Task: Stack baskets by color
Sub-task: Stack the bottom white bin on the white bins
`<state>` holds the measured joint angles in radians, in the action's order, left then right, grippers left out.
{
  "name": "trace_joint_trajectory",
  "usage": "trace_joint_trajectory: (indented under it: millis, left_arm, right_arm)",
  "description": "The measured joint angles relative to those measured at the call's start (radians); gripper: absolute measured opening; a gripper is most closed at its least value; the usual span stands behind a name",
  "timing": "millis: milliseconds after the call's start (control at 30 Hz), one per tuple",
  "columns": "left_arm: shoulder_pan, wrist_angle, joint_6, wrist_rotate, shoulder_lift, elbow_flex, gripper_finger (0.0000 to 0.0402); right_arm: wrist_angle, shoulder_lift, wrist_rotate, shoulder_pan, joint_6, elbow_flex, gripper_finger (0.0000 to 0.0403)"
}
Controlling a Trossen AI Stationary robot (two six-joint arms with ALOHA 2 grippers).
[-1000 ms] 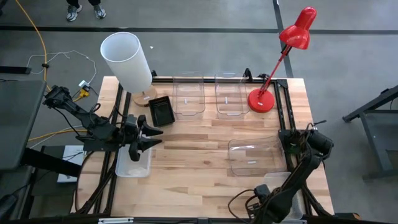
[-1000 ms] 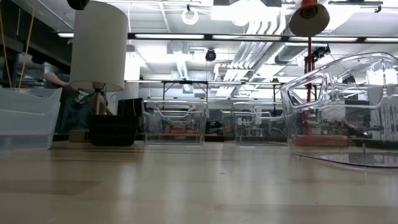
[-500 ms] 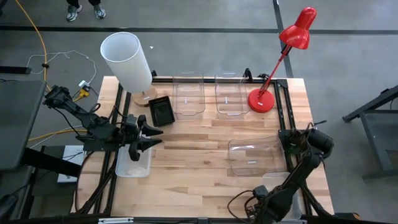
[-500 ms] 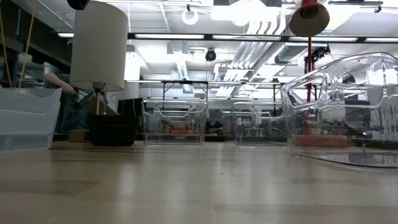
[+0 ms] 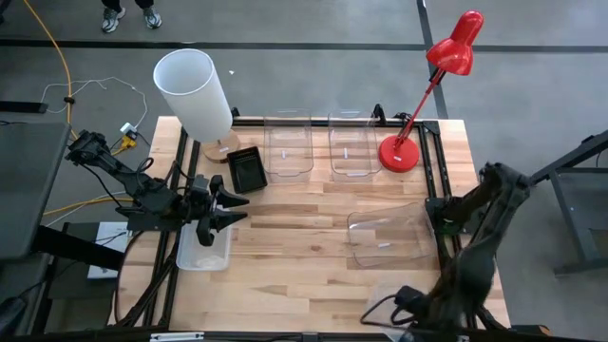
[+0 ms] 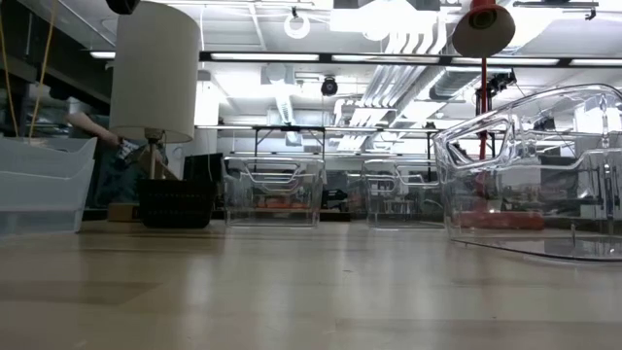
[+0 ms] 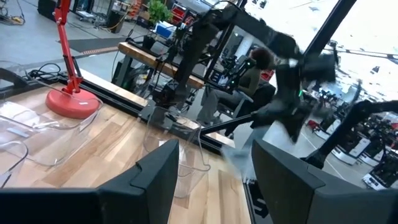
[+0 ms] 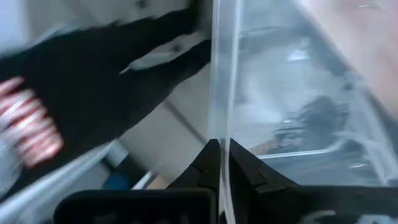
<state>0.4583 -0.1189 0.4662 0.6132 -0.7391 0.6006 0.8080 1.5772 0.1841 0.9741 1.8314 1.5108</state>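
Observation:
A large clear basket (image 5: 388, 237) (image 6: 530, 170) sits flat at the table's right, with my right gripper (image 5: 440, 220) (image 8: 221, 152) shut on the wall of another, frosted white basket. My left gripper (image 5: 241, 209) (image 7: 211, 186) hangs open and level over the left side, above a frosted white basket (image 5: 202, 251) that rests on the table. Two more clear baskets (image 5: 290, 147) (image 5: 350, 144) and a small black basket (image 5: 247, 169) stand on their bottoms along the far edge. My right gripper pinches this frosted basket's thin wall at its rim (image 8: 219, 118) between the two fingers, one on each face of the wall. The fingers come slanting down from the table's right side. The held basket is up in the air, off the table.
A tall white cylinder lampshade (image 5: 195, 90) stands at the far left corner. A red desk lamp (image 5: 399, 152) stands far right. Black frame rails (image 5: 429, 161) run along the table's sides. Bare wood (image 5: 294, 237) lies between the two arms.
My right arm has risen quickly at the table's right edge and its wrist has rolled. The frosted basket at the near right has come up off the table, while the clear basket has shifted slightly and stays flat on the table.

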Motion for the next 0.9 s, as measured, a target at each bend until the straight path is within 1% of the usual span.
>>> trace_joint_trajectory:
  millis: [100, 200, 300, 400, 500, 633, 733, 833, 900]
  left_arm:
    - [0.000, -0.005, -0.007, 0.000, 0.000, 0.000, 0.0191]
    - [0.000, -0.009, -0.009, -0.008, 0.000, 0.000, 0.0190]
    - [0.000, -0.011, -0.017, -0.008, 0.000, 0.000, 0.0191]
    - [0.000, -0.013, -0.017, -0.009, 0.000, 0.002, 0.0191]
    - [0.000, -0.014, -0.016, -0.026, 0.000, 0.026, 0.0191]
    - [0.000, -0.015, 0.001, -0.064, 0.000, 0.067, 0.0191]
    - [0.000, -0.013, 0.001, -0.064, -0.009, 0.096, 0.0190]
    - [0.000, 0.003, 0.002, -0.054, -0.026, 0.136, 0.0191]
    - [0.000, 0.032, 0.006, -0.025, -0.048, 0.172, 0.0191]
  right_arm:
    - [0.026, -0.045, 0.000, -0.039, -0.096, 0.073, 0.0000]
    - [0.130, -0.055, -0.016, -0.131, -0.266, 0.167, 0.0000]
    - [0.268, -0.036, -0.051, -0.255, -0.498, 0.265, 0.0000]
    - [0.340, -0.006, -0.107, -0.382, -0.773, 0.335, 0.0000]
    - [0.344, 0.013, -0.185, -0.498, -1.048, 0.368, 0.0000]
    - [0.352, 0.045, -0.306, -0.612, -1.345, 0.366, 0.0000]
    - [0.364, 0.075, -0.365, -0.672, -1.498, 0.353, 0.0000]
    - [0.384, 0.126, -0.403, -0.707, -1.567, 0.352, 0.0000]
    - [0.409, 0.165, -0.446, -0.712, -1.604, 0.350, 0.0000]
